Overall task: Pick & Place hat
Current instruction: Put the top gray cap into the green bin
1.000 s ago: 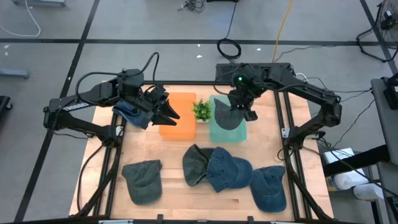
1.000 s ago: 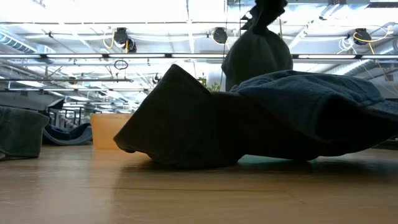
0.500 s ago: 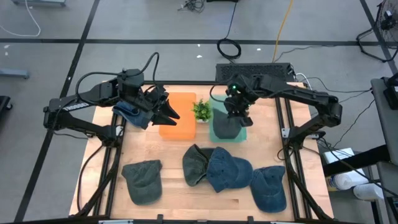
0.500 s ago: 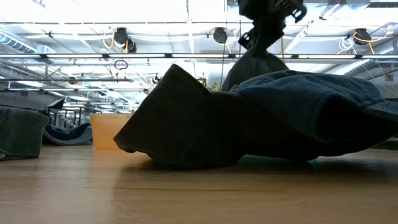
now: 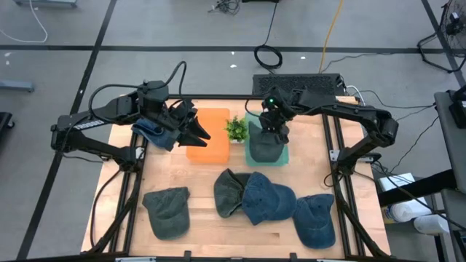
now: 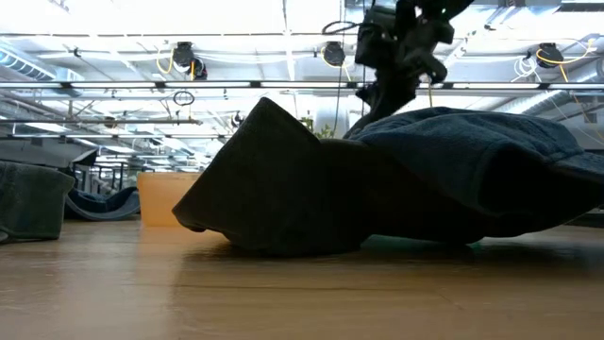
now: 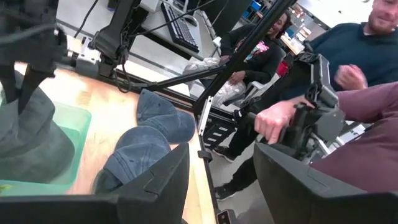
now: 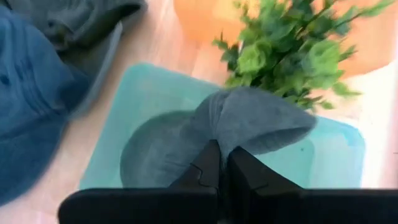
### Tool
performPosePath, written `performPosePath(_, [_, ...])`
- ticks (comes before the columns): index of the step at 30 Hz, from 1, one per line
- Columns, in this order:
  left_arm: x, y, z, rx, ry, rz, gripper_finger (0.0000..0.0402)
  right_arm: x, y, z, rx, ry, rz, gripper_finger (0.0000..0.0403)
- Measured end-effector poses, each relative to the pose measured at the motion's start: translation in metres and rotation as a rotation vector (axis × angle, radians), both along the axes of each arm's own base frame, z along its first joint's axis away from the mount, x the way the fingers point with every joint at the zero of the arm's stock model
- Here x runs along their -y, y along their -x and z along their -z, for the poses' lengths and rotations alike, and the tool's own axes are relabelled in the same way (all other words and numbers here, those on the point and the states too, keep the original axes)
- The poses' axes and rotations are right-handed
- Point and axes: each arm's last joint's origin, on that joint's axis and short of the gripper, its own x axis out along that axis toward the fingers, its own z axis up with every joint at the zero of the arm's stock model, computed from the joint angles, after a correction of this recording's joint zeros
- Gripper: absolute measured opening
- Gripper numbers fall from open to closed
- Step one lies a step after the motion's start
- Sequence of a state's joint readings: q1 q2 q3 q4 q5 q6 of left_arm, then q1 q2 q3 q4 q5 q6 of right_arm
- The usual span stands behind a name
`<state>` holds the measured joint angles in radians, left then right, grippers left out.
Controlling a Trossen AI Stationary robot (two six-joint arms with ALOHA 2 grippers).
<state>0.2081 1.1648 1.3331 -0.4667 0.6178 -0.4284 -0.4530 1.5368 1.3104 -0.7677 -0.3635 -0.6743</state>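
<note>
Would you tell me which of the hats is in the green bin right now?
The grey-green hat pinched by the right gripper, beside the plant; the others lie on the table.

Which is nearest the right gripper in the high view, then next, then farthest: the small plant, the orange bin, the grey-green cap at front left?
From the right gripper:
1. Small plant, just beside it.
2. Orange bin, beyond the plant.
3. Grey-green cap, front-left corner.

A: Floor (image 5: 182, 29) around the table: grey, smooth, crossed by dark lines. A coiled black cable (image 5: 267, 55) lies on it, a yellow cord (image 5: 332, 29) running alongside.

B: Overhead?

A: White ceiling beams (image 6: 142, 87), bright light, hanging reels (image 6: 183, 57).

B: Anyone about?

A: Three people (image 7: 348, 81) beyond the table's edge; a keyboard (image 7: 180, 28) on a desk behind.
</note>
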Motion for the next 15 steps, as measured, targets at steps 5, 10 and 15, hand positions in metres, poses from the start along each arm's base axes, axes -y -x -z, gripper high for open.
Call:
performPosePath(5, [0.000,0.000,0.000,0.000,0.000,0.000,0.0187,0.005,-0.007,0.021,-0.002,0.057,0.004,0.0000])
performPosePath(10, [0.000,0.000,0.000,-0.003,0.006,-0.001,0.0186,0.015,-0.003,0.043,0.006,0.063,0.043,0.0000])
performPosePath(15, [0.000,0.000,0.000,-0.008,0.019,-0.005,0.0187,0.019,0.003,0.066,-0.004,0.069,0.046,0.0000])
